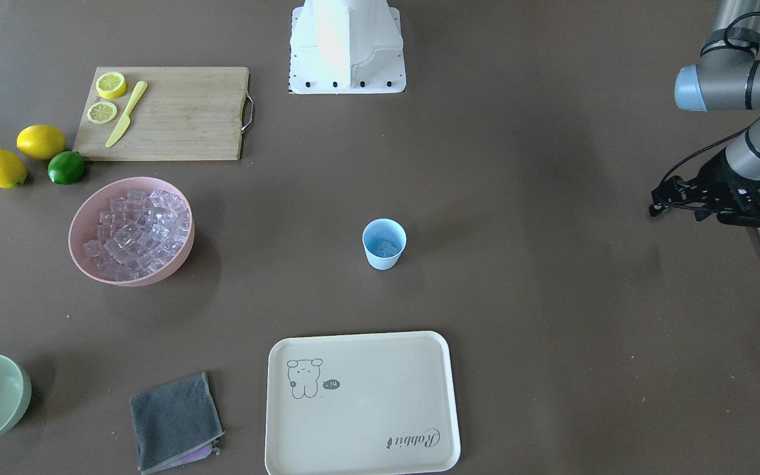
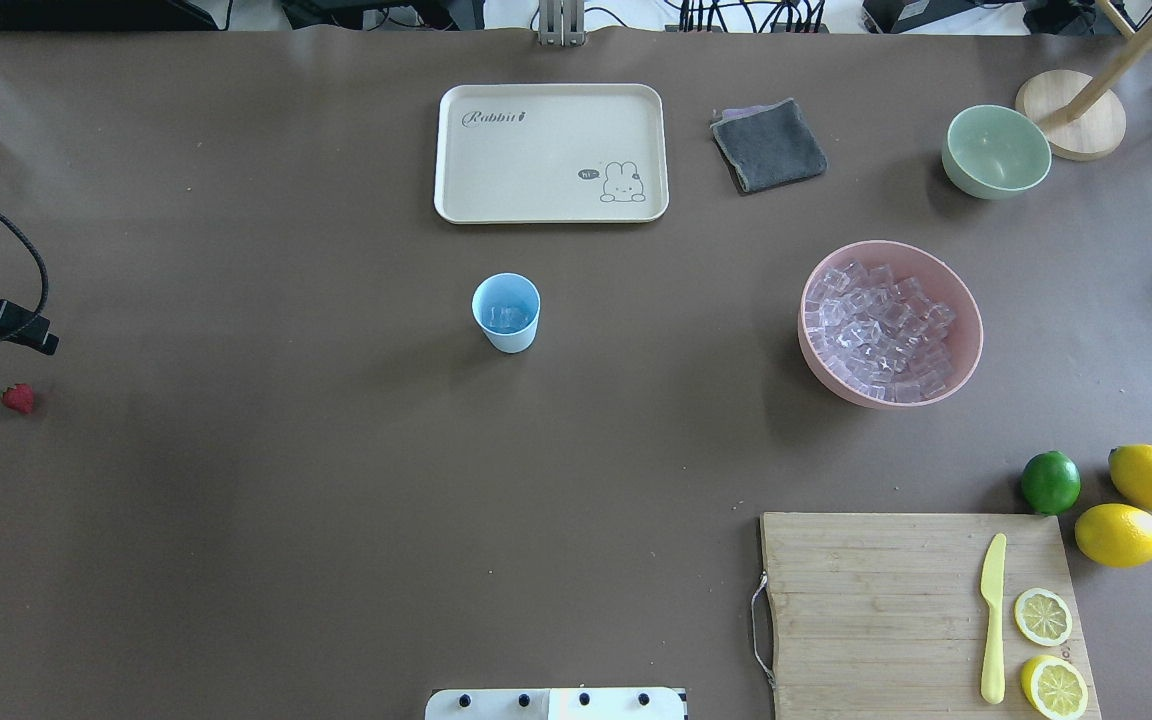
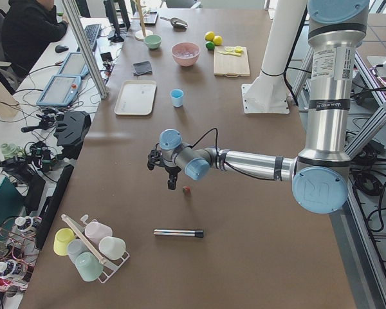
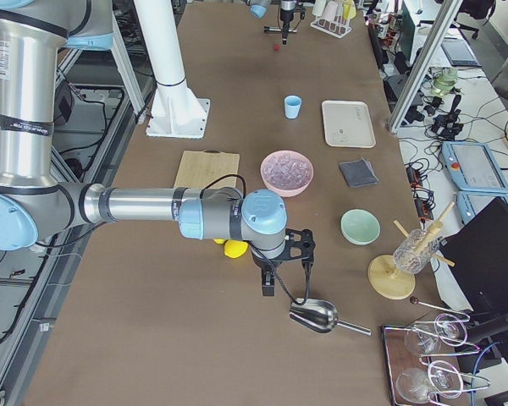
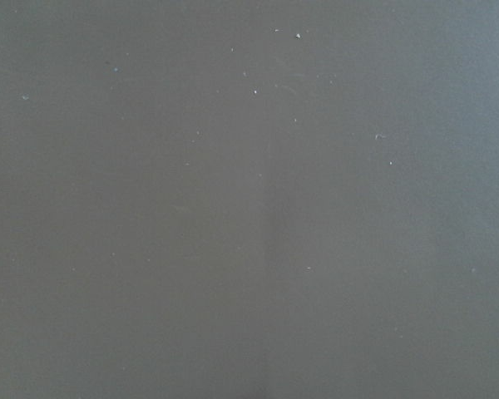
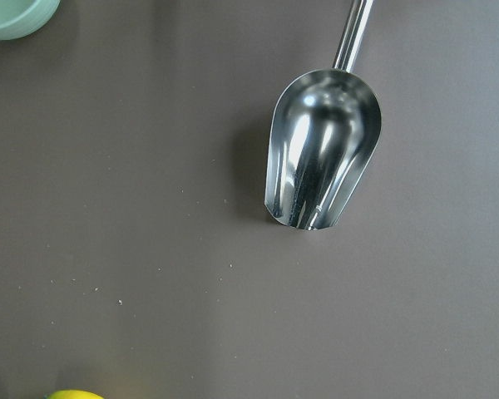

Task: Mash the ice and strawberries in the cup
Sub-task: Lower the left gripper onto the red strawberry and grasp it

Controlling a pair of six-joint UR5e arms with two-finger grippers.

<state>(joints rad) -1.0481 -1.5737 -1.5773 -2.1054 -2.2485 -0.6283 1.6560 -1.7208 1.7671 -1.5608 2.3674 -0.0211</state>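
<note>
The pale-blue cup [image 2: 506,312] stands upright mid-table with a few ice cubes [image 2: 507,318] inside. Many more ice cubes fill the pink bowl [image 2: 891,325]. One red strawberry [image 2: 18,398] lies on the table near the left end. My left gripper [image 1: 716,211] hovers just beside and above it, open, holding nothing; its wrist view shows only bare table. My right gripper [image 4: 284,275] hangs over a metal scoop [image 6: 320,158] lying on the table. It shows only in the exterior right view, and it is open.
A cream tray [image 2: 551,152], a grey cloth [image 2: 768,145] and a green bowl [image 2: 996,150] sit along the far side. The cutting board [image 2: 886,600] carries lemon halves and a knife, with lemons and a lime [image 2: 1050,481] beside it. A silver muddler with a black tip [image 3: 179,233] lies near the left end.
</note>
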